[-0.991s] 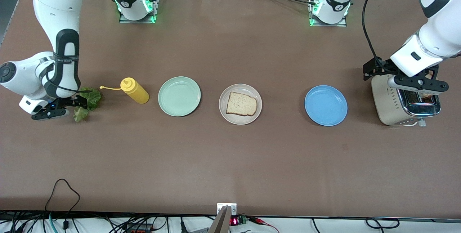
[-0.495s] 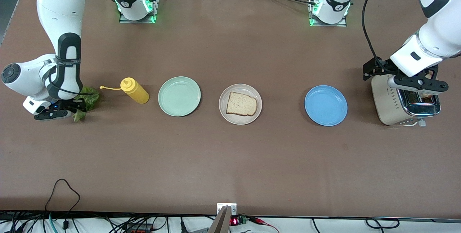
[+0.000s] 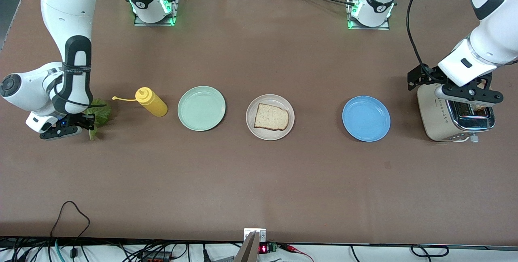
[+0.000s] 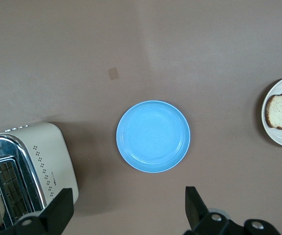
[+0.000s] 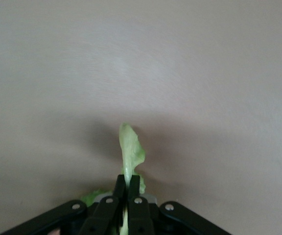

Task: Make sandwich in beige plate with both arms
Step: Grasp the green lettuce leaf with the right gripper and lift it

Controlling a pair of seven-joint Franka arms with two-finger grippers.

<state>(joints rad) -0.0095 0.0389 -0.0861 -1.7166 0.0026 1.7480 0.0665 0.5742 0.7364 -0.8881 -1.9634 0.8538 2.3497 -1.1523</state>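
One light-brown bread slice [image 3: 271, 117] with darker crust, flat in the beige plate [image 3: 252, 126] at mid-worktop, slightly toward the plate's blue-plate edge; also caught at the border of the left wrist view. No second slice or leaf on it. Ruffled green lettuce leaf [image 3: 98, 114] at the right arm's end of the worktop [image 3: 259, 181], beside a yellow squeeze bottle [image 3: 151, 101] lying tilted with its thin nozzle toward the leaf. Right pincer [image 3: 83, 123] low at the leaf, fingers [image 5: 117, 198] pressed together with a thin edge of lettuce clamped between them, pale green tip standing out past the fingertips in the right wrist view. Between the bottle and the beige plate, a pale mint-green plate [image 3: 201, 108], bare. Toward the left arm's end, a blue plate [image 3: 366, 118], bare, well apart from the beige plate. Near the blue plate at that end, a cream toaster [image 3: 439, 116] with chrome top and a browned slice [image 3: 479, 108] showing in its slot. Left pincer [image 3: 469, 92] over the toaster, fingers [image 4: 58, 213] spread wide apart, nothing between them. All three plates, bottle and toaster roughly in one row across the worktop.
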